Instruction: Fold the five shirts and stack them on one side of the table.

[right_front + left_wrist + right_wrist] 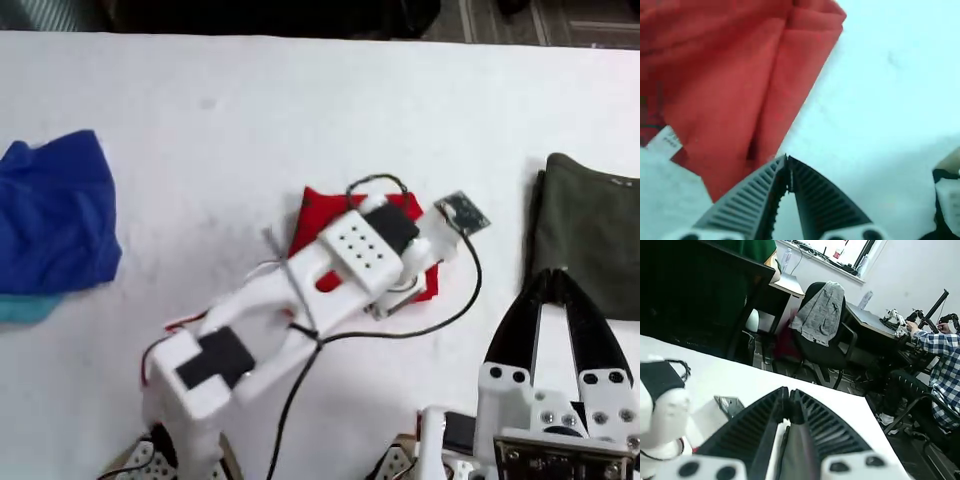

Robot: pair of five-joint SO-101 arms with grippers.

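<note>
A folded red shirt point(318, 215) lies at the middle of the white table point(250, 110). My left arm point(355, 250) stretches over it and covers most of it. In the left wrist view my left gripper point(788, 161) is shut, its tips right at the edge of the red shirt point(730, 75); I cannot tell whether any cloth is pinched. A folded dark green shirt point(590, 235) sits at the right edge. My right gripper point(555, 275) is shut and empty near the front right, its tips just short of that shirt. It hangs above the table point(789, 391).
A crumpled blue shirt point(55, 215) lies at the left edge with a teal shirt point(25, 308) peeking out under it. A black cable point(440, 320) loops from the left arm across the table's front. The room behind holds an office chair point(822, 325) and desks.
</note>
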